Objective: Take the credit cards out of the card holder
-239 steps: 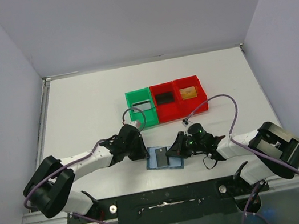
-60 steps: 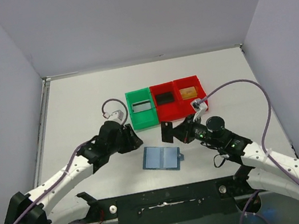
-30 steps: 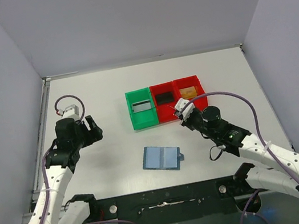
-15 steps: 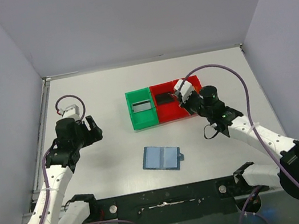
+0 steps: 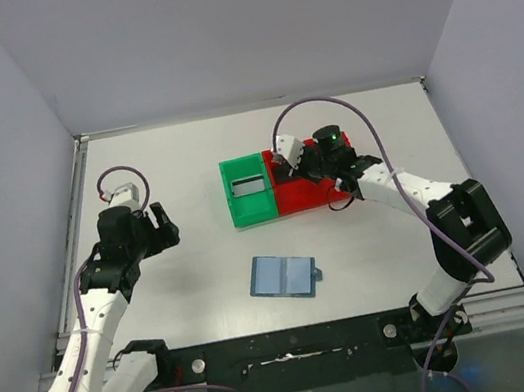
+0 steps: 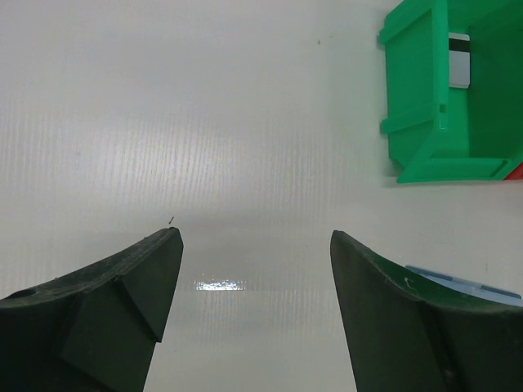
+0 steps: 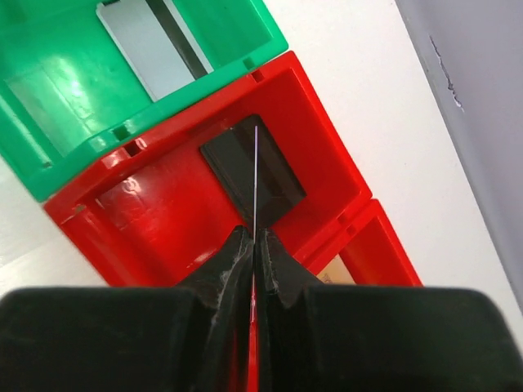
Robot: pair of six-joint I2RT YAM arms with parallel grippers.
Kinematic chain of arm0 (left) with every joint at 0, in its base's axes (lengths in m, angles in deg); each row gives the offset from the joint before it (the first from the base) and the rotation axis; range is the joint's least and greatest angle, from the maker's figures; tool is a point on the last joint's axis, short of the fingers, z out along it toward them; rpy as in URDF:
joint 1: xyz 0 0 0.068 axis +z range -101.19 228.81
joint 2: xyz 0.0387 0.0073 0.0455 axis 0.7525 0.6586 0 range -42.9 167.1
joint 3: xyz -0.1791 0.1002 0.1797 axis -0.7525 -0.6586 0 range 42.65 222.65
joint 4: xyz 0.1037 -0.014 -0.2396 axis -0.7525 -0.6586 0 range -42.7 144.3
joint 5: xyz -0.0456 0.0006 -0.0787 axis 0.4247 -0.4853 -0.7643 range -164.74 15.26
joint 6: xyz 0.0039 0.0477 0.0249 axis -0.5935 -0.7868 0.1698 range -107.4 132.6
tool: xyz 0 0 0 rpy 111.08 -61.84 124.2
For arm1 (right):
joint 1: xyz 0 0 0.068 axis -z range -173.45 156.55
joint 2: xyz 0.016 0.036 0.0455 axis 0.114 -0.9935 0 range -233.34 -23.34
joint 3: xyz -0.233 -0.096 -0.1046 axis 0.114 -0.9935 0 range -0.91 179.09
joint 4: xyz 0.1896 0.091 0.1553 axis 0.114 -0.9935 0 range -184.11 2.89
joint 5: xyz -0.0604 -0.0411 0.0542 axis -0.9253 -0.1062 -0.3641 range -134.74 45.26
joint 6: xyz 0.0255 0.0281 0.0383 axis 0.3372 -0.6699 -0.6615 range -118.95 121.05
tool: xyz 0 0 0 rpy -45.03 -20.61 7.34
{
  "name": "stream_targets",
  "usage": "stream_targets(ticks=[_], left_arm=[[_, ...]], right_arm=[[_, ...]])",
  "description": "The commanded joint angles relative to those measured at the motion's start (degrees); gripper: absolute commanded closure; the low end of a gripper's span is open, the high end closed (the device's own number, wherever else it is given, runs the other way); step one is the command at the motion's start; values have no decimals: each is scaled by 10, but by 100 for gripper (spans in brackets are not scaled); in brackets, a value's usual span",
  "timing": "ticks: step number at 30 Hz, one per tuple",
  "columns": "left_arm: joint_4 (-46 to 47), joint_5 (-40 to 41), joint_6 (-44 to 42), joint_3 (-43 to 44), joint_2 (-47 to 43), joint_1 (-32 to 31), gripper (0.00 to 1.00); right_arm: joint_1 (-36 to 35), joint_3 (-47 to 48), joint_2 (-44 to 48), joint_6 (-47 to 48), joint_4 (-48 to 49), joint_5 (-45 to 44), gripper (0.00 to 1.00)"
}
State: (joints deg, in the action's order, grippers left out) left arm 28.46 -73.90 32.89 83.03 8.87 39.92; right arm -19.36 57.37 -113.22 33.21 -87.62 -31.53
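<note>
Right gripper (image 7: 253, 238) clamps what looks like an edge-on thin grey credit card (image 7: 256, 163) above the rectangular red plastic bin (image 7: 151, 219); next, release; left gripper (image 6: 255, 237) gapes, idle.

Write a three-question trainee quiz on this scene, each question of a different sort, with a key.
1. True or false: the card holder lies inside the green bin.
2. The right jaws pinch a credit card edge-on. Over which bin do they hold it? A) green bin B) middle red bin C) end red bin
3. Fill in: the left jaws stand ____, with nothing between them.

Key: 1. False, it lies on the table, nearer the arms' bases. 2. B. 3. open.
</note>
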Motion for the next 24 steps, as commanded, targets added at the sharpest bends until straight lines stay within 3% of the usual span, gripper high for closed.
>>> stream_targets(ticks=[1, 8, 16, 20, 24], left_arm=[[37, -2, -11, 3, -6, 3, 27], [38, 2, -12, 3, -10, 3, 27], [40, -1, -13, 1, -12, 3, 27], [42, -4, -15, 1, -7, 3, 27], [41, -6, -17, 2, 1, 3, 27]], right_arm=[[2, 60, -46, 94, -11, 4, 100], [2, 134, -117, 195, -63, -18, 100], [-7, 188, -200, 241, -67, -42, 100], [-14, 195, -229, 265, -47, -73, 90], [-20, 209, -251, 274, -60, -96, 89]])
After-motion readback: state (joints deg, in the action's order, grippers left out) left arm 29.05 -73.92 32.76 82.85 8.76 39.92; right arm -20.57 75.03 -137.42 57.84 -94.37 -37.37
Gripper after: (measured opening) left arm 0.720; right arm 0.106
